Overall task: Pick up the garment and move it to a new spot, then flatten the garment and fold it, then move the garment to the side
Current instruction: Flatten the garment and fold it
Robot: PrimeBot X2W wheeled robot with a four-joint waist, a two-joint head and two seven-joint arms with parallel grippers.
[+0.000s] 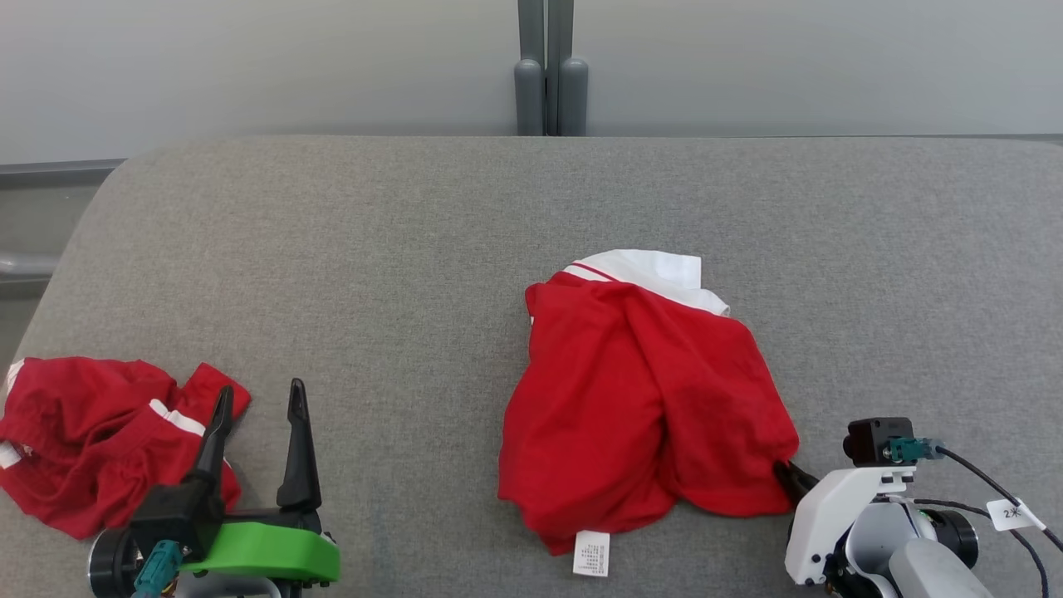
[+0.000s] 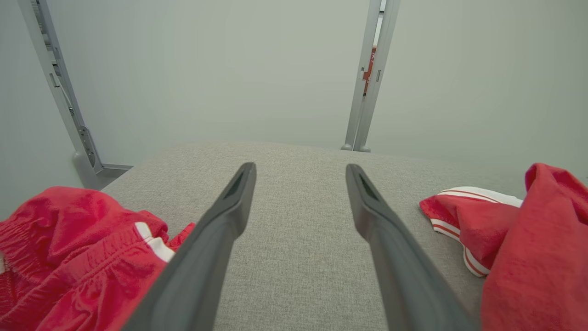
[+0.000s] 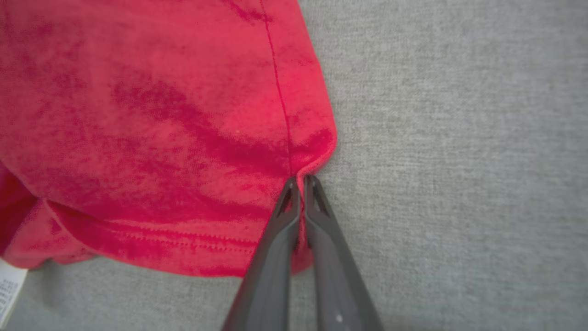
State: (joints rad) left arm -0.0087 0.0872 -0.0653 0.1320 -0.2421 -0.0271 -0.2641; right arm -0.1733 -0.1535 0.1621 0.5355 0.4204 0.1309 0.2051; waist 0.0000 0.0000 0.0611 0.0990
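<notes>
Pinching the near right hem corner of the red shirt point(image 1: 639, 390) crumpled mid-counter point(image 1: 399, 249), the right tool point(image 3: 301, 181) is clenched on soft, light cloth that should drape and sag, while the left tool point(image 1: 259, 390) hangs released, near left.

This looks like a robotics lab booth: a grey fabric-covered tabletop point(image 1: 399, 249), plain pale partition panels point(image 1: 249, 66) just behind it, a grey metal post point(image 1: 548, 75) joining them at its far edge, and a cable tag point(image 1: 1011, 514) over its near right corner.
</notes>
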